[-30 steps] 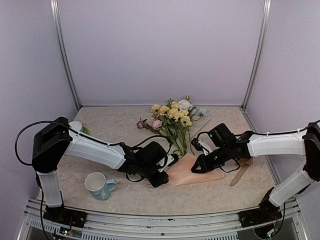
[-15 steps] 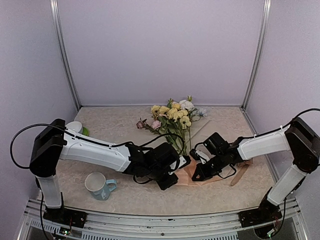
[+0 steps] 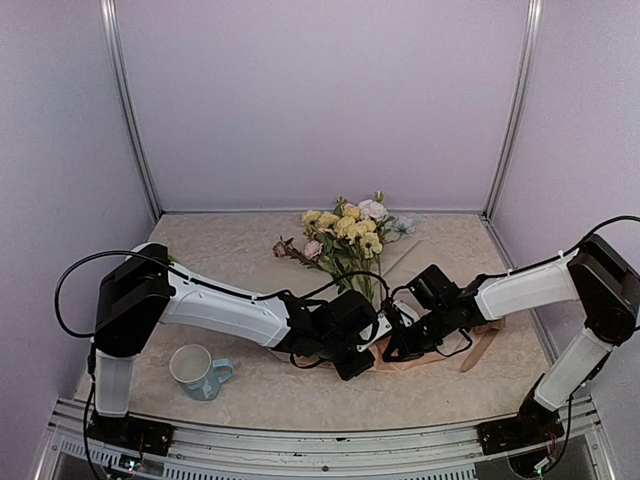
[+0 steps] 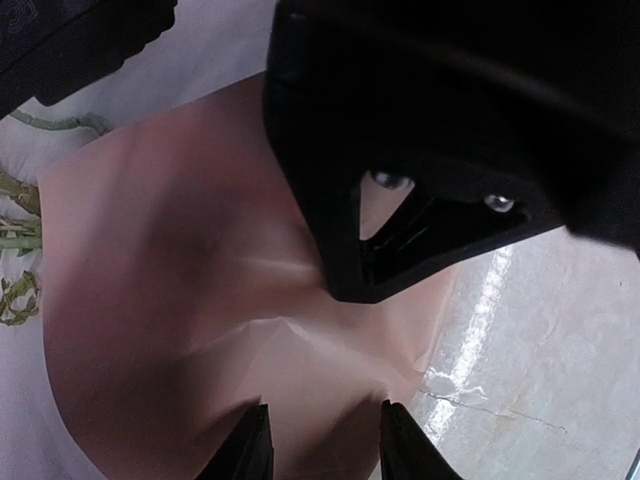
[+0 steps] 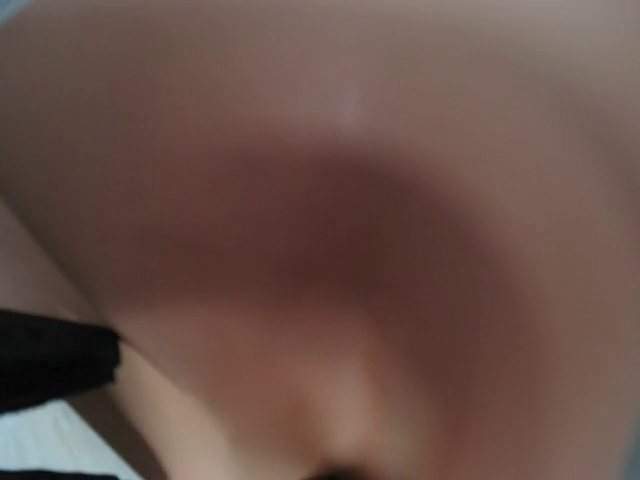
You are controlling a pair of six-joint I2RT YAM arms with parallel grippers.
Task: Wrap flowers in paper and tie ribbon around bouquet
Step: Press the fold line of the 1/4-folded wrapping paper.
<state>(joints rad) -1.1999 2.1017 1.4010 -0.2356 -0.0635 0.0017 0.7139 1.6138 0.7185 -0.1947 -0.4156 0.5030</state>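
Paper point(image 4: 170, 280) covers stem ends of flowers point(image 3: 345, 230); right pincer point(image 3: 388, 352) pinches it; left pincer point(image 4: 320, 440) part-open; mug point(image 3: 203, 385) upright.

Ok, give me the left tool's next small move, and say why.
Probably close the left tool on the paper: its fingertips stand apart astride a raised fold, while the right tool, shut, seems to pinch the same sheet close by.

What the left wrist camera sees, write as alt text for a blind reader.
Creased peach paper fills the view, with the right gripper shut on a fold at its middle. The left gripper hovers open at the bottom; green stems show at the left edge.
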